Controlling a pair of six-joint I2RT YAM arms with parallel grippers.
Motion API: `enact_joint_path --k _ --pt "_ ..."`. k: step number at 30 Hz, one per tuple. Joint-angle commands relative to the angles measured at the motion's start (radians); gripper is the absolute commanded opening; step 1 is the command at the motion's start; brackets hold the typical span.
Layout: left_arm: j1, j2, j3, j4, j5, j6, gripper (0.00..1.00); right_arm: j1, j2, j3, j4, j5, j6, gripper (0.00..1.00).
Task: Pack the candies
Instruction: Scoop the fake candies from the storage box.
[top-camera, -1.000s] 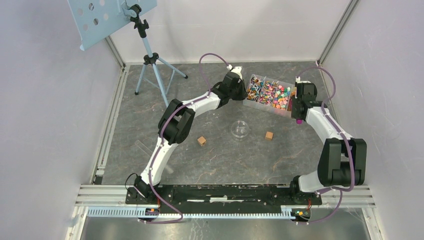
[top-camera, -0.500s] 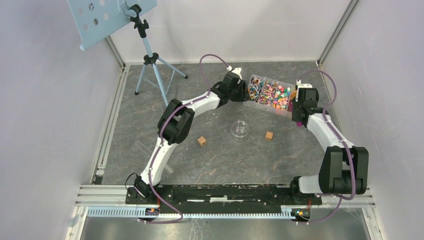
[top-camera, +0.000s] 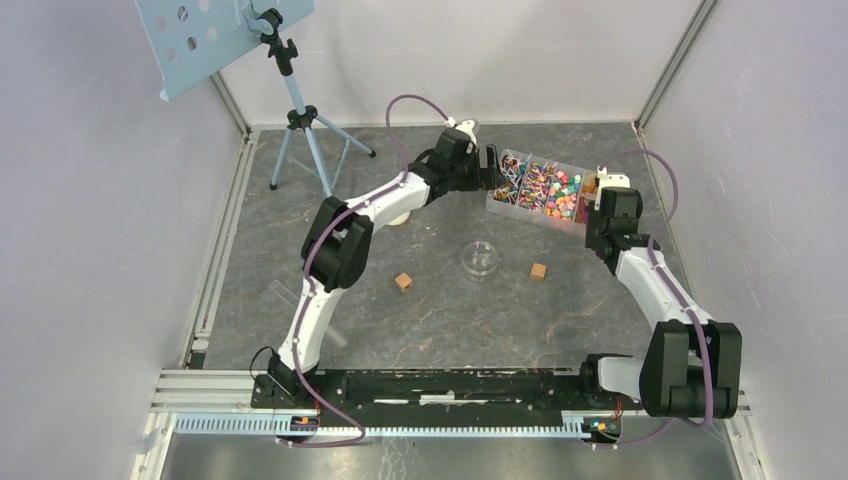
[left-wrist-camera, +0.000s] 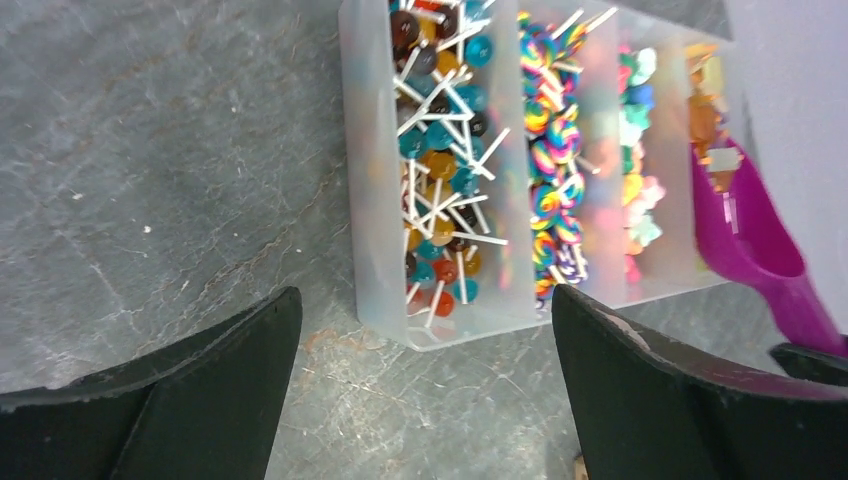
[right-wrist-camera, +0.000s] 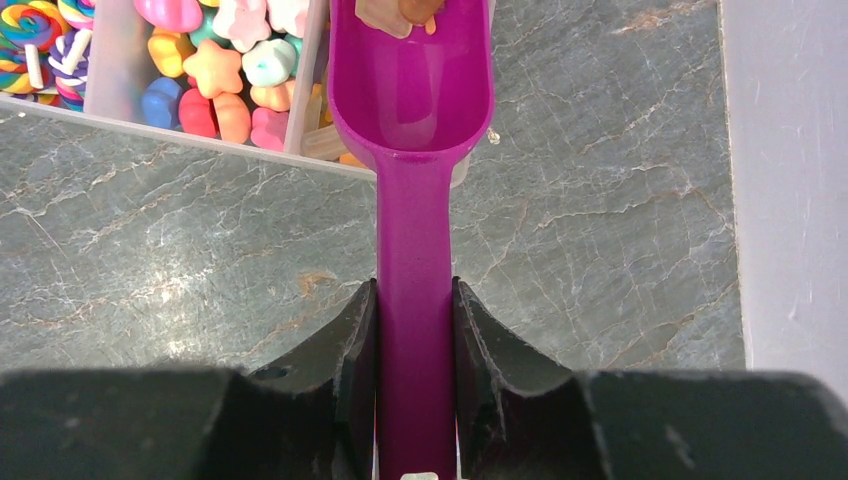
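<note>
The candies (left-wrist-camera: 545, 150) are being kept in the compartments of a clear divided box (left-wrist-camera: 380, 290) toward the far right of the table (top-camera: 300, 230). A purple scoop (right-wrist-camera: 410, 90) is being clamped by its handle between the fingers of the right gripper (right-wrist-camera: 412, 300). Its bowl is being held over the box's end compartment, with a few brownish pieces at its mouth. The left gripper (left-wrist-camera: 425, 310) is being held wide apart near the box's lollipop end.

Magenta scoop (right-wrist-camera: 412, 200); rainbow-swirl, teal, amber, pink and yellow candies (left-wrist-camera: 553, 160); frosted clear box (left-wrist-camera: 362, 200); grey veined desk (left-wrist-camera: 150, 150); brown cubes (top-camera: 403, 282).
</note>
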Motion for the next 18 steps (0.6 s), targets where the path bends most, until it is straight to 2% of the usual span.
enact_joint_path --k 1,13,18 --pt "0.01 -0.121 0.004 -0.037 -0.008 0.014 1.0 -0.005 -0.06 -0.061 0.097 0.014 -0.011 0.0" --pt "0.014 -0.287 -0.01 -0.23 -0.07 0.118 1.0 -0.005 -0.147 -0.163 0.186 -0.037 -0.044 0.0" --pt "0.015 -0.378 -0.065 -0.266 -0.023 0.099 1.0 -0.005 -0.19 -0.215 0.239 -0.039 -0.062 0.0"
